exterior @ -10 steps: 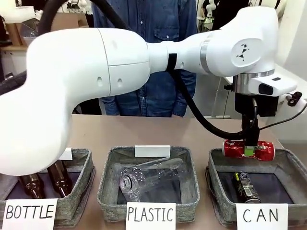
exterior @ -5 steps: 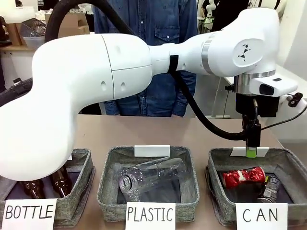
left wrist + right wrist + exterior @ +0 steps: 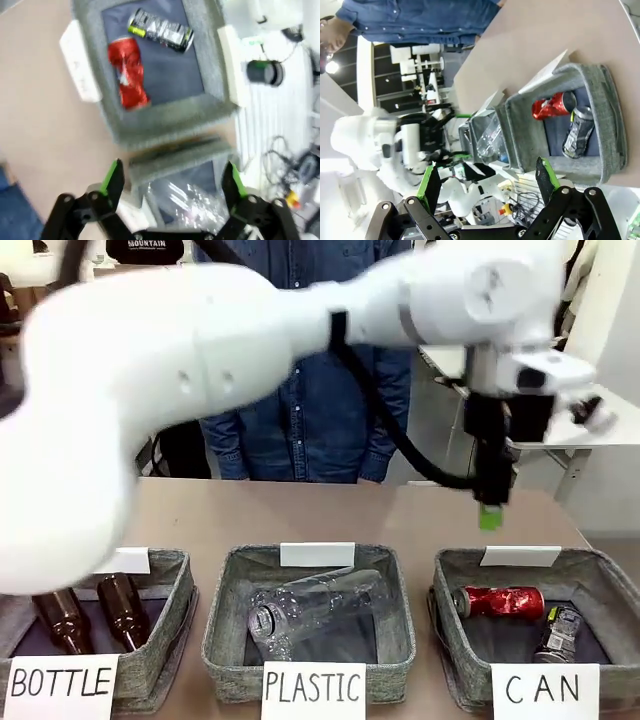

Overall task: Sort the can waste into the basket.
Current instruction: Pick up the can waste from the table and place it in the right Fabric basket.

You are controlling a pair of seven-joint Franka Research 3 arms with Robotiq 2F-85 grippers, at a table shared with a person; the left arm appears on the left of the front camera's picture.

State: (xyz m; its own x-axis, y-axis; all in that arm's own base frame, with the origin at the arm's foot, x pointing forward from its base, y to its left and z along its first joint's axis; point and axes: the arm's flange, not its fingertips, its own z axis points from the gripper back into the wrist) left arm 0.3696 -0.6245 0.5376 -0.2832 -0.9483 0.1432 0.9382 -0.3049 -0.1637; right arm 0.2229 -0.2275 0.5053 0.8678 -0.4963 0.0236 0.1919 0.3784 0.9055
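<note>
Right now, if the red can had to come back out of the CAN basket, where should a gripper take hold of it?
Probably across the middle of the red can, from straight above. It lies on its side near the far wall of the basket, so its round flanks face up. The black can lies close beside it, so come down on the side away from that.

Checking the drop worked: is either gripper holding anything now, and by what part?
Nothing is held. The left gripper and right gripper are open and empty; the red can lies in the CAN basket.
</note>
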